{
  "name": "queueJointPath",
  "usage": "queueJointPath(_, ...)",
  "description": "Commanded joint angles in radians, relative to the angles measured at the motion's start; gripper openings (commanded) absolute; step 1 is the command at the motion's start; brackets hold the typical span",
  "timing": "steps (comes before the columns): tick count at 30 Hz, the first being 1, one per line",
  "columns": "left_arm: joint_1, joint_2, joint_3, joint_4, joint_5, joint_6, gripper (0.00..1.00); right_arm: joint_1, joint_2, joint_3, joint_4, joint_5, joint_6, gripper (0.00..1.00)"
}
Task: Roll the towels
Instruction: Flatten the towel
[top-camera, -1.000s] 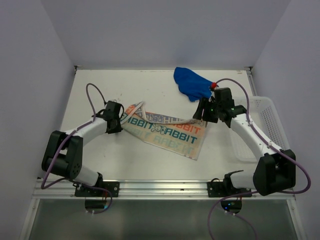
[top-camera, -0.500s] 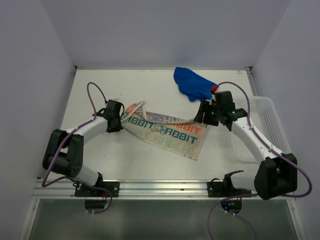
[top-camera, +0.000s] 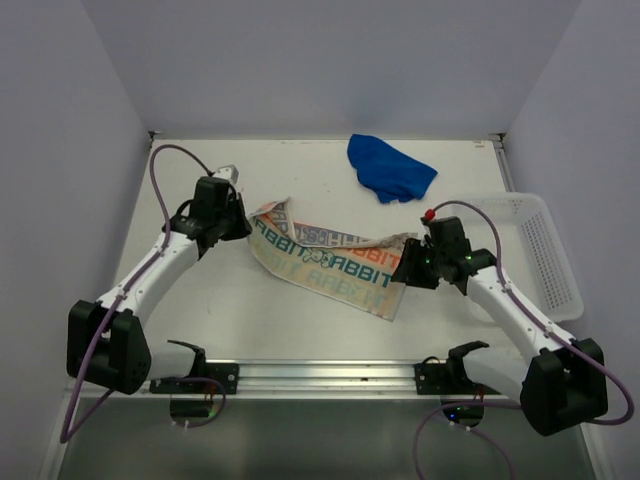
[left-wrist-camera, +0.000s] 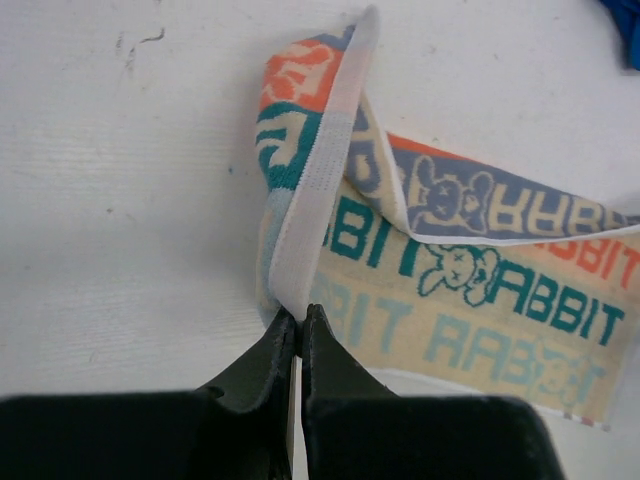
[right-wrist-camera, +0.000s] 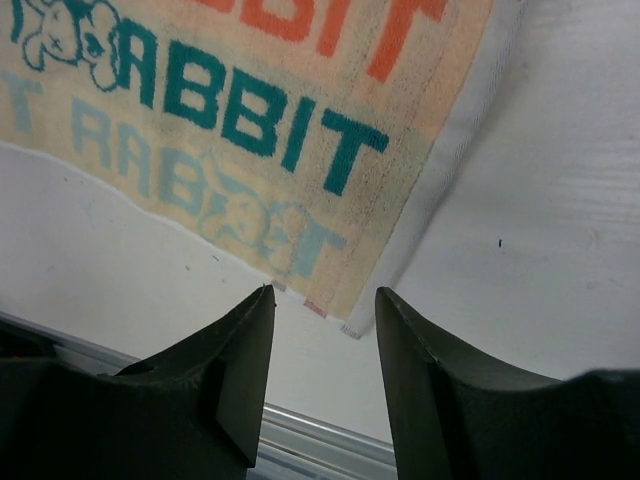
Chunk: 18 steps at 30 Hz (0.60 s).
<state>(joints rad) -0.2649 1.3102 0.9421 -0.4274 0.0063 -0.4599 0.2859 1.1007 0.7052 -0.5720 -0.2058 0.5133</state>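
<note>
Table (top-camera: 200, 320) white | left claw (left-wrist-camera: 299, 312) pinches patterned towel (left-wrist-camera: 480, 290) hem | right claw (right-wrist-camera: 325, 295) open over its corner

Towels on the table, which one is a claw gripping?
The patterned RABBIT-lettered towel: the left claw is pinched shut on its white hem. The plain blue towel lies crumpled at the far side, untouched.

The patterned towel (left-wrist-camera: 450, 290) ahead of the left end effector (left-wrist-camera: 297, 325) is matt, fuzzy terry cloth, with a smoother flat-woven white hem. The end effector's fingers (left-wrist-camera: 250, 385) look like matt black plastic. The counter (left-wrist-camera: 130, 200) beneath is matt white, faintly grained and scuffed.
</note>
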Motion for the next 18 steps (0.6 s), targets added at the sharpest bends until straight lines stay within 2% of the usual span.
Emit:
queueJointPath(1,0.0,-0.049,0.05,-0.007,0.139,0.027,0.0,0.042,-0.058,-0.032,-0.028,-0.008,0.062,0.49)
queueJointPath(8,0.006,-0.086,0.005,-0.014,0.141,0.069,0.0,0.191,-0.105,-0.102,-0.045,0.086,0.201,0.46)
queueJointPath(18,0.044,-0.101,-0.084,0.024,0.181,0.087,0.0,0.225,-0.203,-0.237,-0.049,0.174,0.344,0.45)
